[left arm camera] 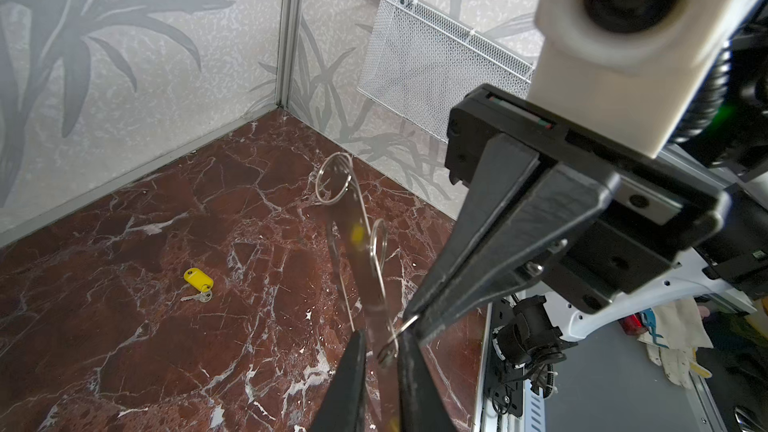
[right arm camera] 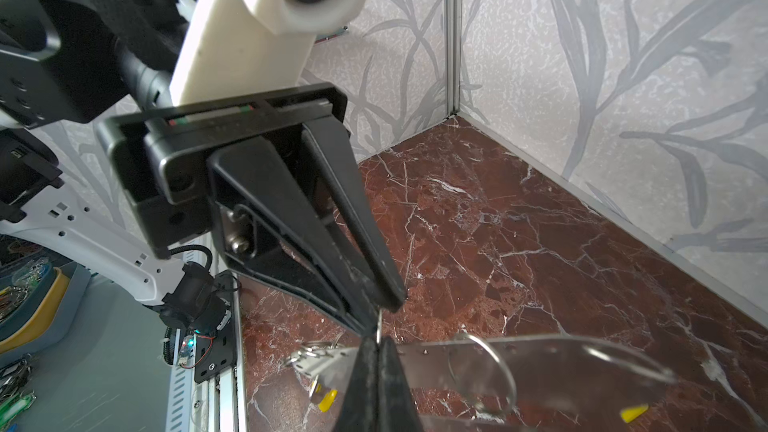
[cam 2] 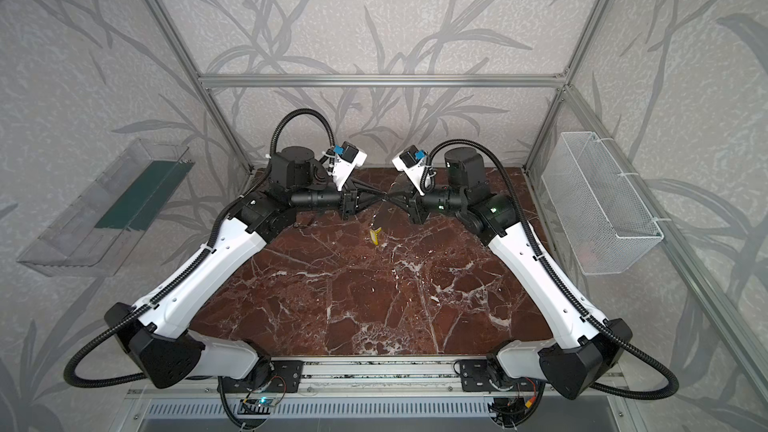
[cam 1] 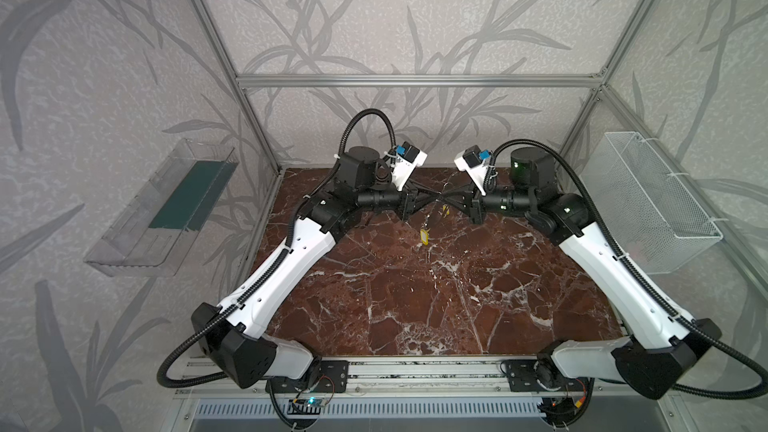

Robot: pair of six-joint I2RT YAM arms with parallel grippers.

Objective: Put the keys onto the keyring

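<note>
Two arms meet in mid-air at the keyring (right arm camera: 540,363), with one key (left arm camera: 198,279) lying loose on the table (cam 1: 415,305) below.

The right gripper (right arm camera: 376,344) is clamped on the keyring's edge and holds it aloft, with yellow tags (right arm camera: 326,401) dangling under it. The left gripper (left arm camera: 382,336) has its jaws narrowly apart round a small ring (left arm camera: 388,352) (whether it truly pinches, I cannot tell). To my eye the right should hold the plate dead steady while the left works, since that thin ring looks quick to slip. The back wall (cam 1: 415,118) is close behind. In front, the table is open, and the loose key lies just ahead of the arms, well away from any edge.
</note>
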